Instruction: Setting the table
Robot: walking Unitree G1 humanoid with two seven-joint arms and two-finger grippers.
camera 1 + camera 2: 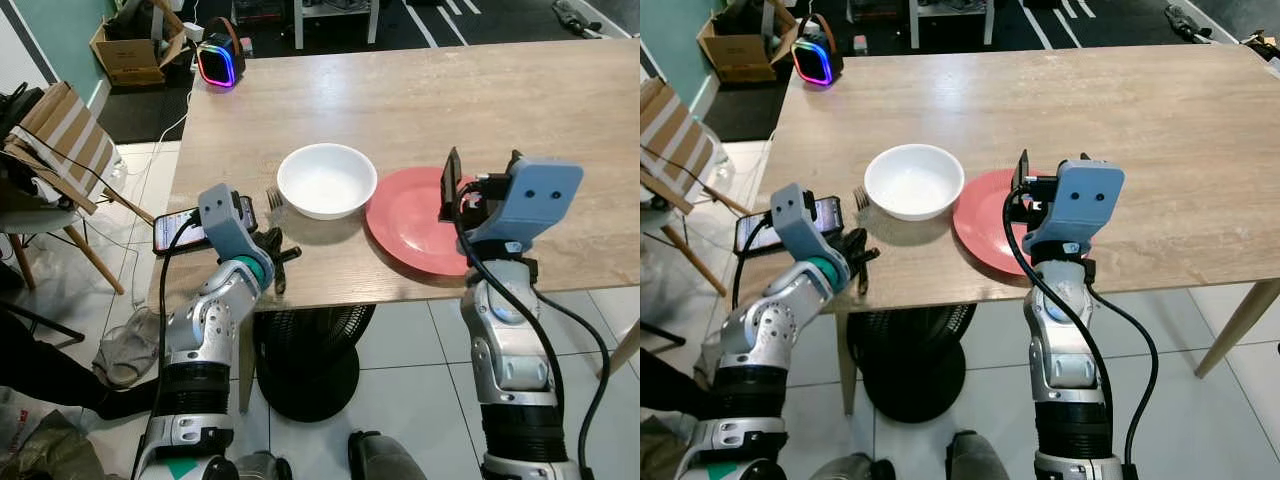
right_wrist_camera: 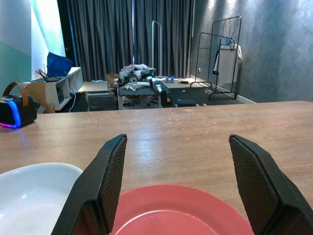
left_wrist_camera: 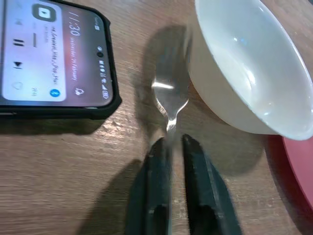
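Observation:
A silver fork (image 3: 169,93) lies on the wooden table (image 1: 420,90) near its front left edge, just left of a white bowl (image 1: 327,180). My left gripper (image 3: 174,142) is low over the table with its fingers closed around the fork's handle; it reaches in from the table's near edge (image 1: 283,257). A red plate (image 1: 410,225) sits to the right of the bowl, touching it. My right gripper (image 2: 178,142) hovers open above the plate's near right part, nothing between its fingers (image 1: 452,185).
A phone (image 1: 175,230) with a lit screen lies at the table's left edge beside the fork. A speaker (image 1: 217,60) with glowing lights stands at the far left corner. A black fan (image 1: 310,350) sits under the table, and a folding chair (image 1: 60,150) stands to the left.

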